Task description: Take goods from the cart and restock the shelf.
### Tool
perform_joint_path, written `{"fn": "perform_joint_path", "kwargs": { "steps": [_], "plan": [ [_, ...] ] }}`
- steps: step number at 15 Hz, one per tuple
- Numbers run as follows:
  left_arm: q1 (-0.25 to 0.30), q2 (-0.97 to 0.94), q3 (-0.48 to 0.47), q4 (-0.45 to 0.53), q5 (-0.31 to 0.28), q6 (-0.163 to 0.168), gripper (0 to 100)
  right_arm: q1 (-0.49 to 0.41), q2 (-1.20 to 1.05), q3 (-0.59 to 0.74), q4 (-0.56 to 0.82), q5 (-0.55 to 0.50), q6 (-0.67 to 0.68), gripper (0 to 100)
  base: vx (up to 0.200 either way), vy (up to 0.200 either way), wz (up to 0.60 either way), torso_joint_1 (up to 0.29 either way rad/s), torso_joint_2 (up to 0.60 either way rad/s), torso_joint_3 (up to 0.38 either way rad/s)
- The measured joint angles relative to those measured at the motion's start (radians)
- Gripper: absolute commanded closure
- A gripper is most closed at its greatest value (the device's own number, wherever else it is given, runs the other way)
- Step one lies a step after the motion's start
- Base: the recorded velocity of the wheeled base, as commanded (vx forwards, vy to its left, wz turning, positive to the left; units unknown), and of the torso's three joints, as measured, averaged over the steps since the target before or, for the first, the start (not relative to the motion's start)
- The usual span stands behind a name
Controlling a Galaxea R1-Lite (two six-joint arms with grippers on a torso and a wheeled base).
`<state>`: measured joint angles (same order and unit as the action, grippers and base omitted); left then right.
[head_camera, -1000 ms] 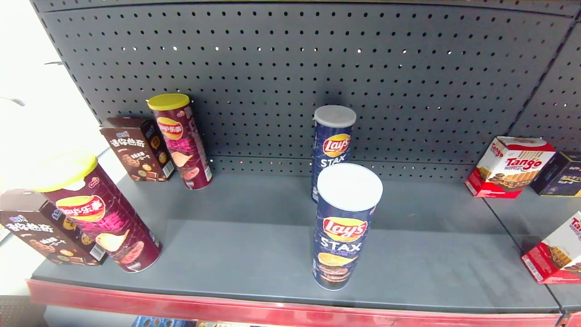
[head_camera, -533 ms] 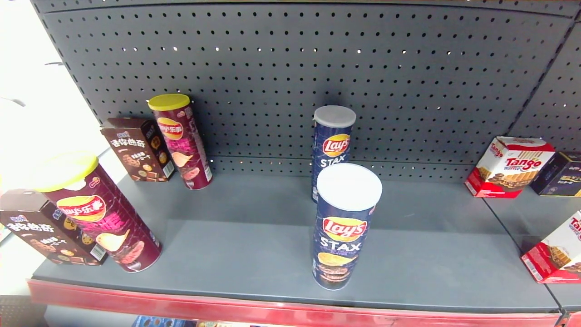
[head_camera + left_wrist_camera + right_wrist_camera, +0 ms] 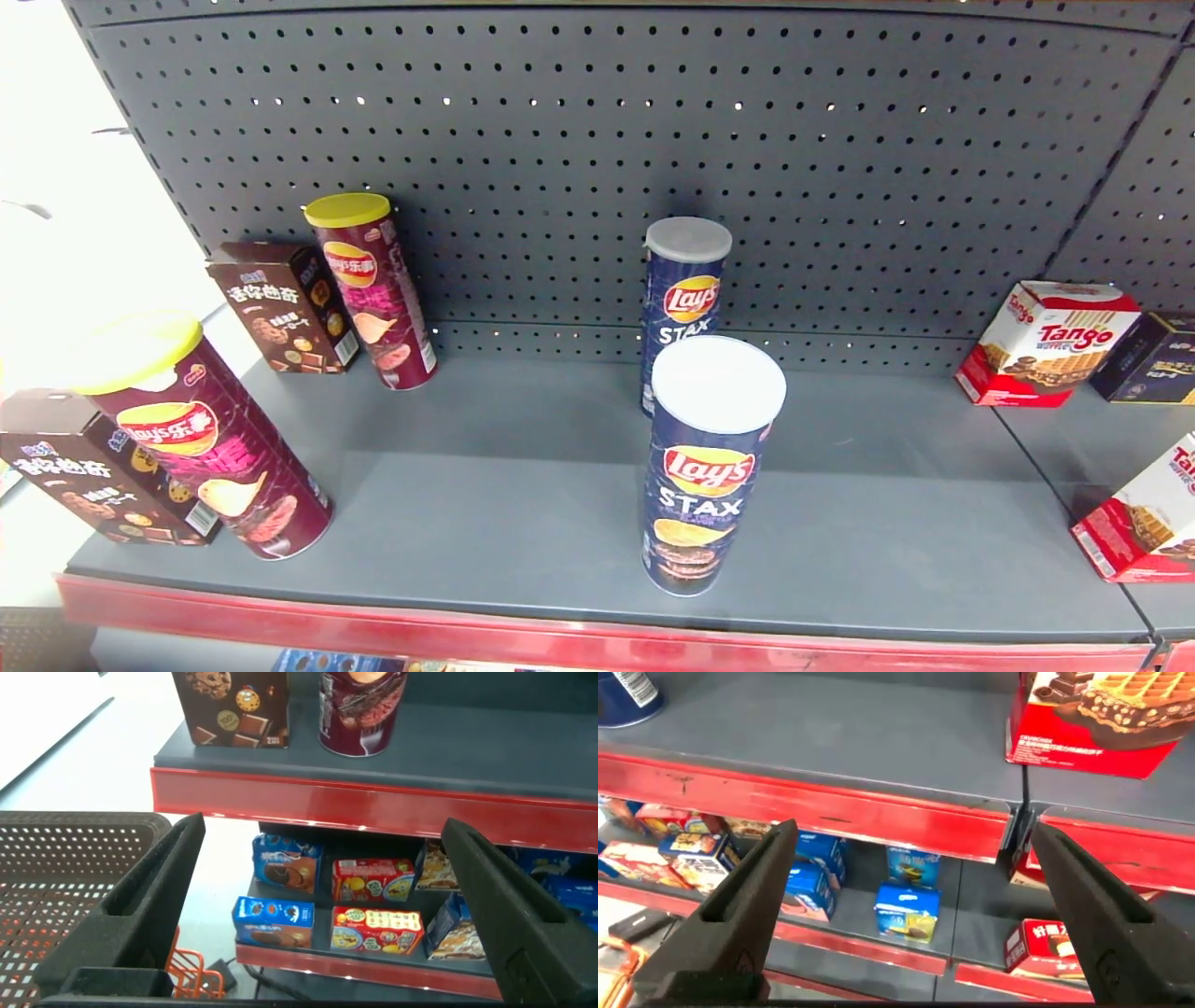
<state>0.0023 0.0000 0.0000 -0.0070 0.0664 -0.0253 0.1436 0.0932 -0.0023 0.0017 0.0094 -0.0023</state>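
Restocking looks partly done: maroon cans [image 3: 373, 289] and boxes [image 3: 1050, 341] line the shelf [image 3: 523, 523], with bare gaps around the blue cans [image 3: 709, 467] at frame centre. Left hand [image 3: 322, 826] and right hand [image 3: 915, 831] are released and empty, the cart [image 3: 56, 859] beside the left

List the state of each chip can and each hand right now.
Front blue can: standing, lid on.
Rear blue can: standing, lid on.
Front maroon can: standing, lid on.
Rear maroon can: standing, lid on.
Left hand: open, empty.
Right hand: open, empty.
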Motion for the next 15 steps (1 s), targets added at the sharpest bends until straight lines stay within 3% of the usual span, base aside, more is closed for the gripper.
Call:
{"fn": "perform_joint_path", "kwargs": {
  "steps": [6,10,15],
  "plan": [
    [0.001,0.000,0.000,0.000,-0.006,0.002,0,-0.023,-0.001,0.001,0.000,0.000,0.002,0,0.000,0.000,0.00,0.000,0.00,0.000],
    [0.000,0.000,0.000,0.000,-0.006,0.001,0,-0.149,-0.040,0.001,-0.002,0.000,0.002,0,0.000,0.000,0.00,0.000,0.00,0.000],
    [0.000,0.000,0.000,0.000,-0.002,0.001,0,-0.144,-0.086,0.002,-0.002,0.000,0.002,0,0.000,0.000,0.00,0.000,0.00,0.000]
  ]
}}
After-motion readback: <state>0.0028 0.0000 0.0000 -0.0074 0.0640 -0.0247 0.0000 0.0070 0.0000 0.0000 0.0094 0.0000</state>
